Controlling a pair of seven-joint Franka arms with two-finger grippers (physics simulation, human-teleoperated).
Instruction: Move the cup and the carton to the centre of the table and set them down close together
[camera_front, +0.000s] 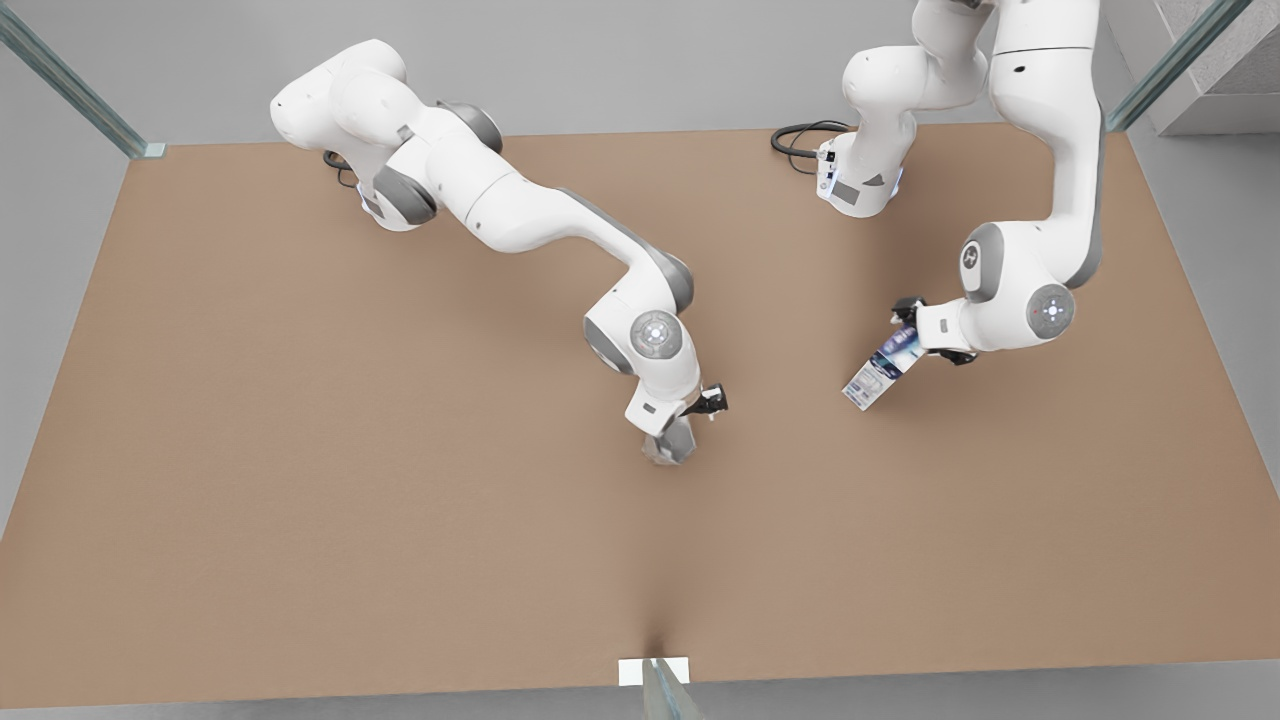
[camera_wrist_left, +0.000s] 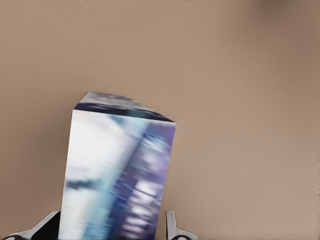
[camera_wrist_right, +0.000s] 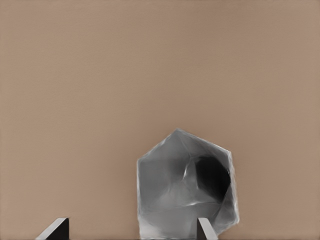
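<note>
You are looking down from the front view at a wide light-brown surface (camera_front: 300, 480) with two white arms reaching in from its far edge.

Toward the front view's left of the middle, your right pincer (camera_front: 684, 432) points down near the centre of the surface and is open at the cup (camera_front: 672, 444), a small silver-grey faceted piece showing just under the wrist. In the right wrist view the cup (camera_wrist_right: 187, 187) fills the space beside one dark fingertip (camera_wrist_right: 206, 229), its angular sides catching light and its dark opening turned to one side, with bare brown surface beyond it. The other fingertip stands apart from the cup there.

Toward the front view's right, your left pincer (camera_front: 925, 335) is closed on the carton (camera_front: 882, 372), a white and blue box held tilted, its lower end slanting toward the middle of the surface. In the left wrist view the carton (camera_wrist_left: 117, 175) stands between the two fingertips (camera_wrist_left: 171, 227), blue printing on one face and white on the other.

The cup and the carton are well apart.
</note>
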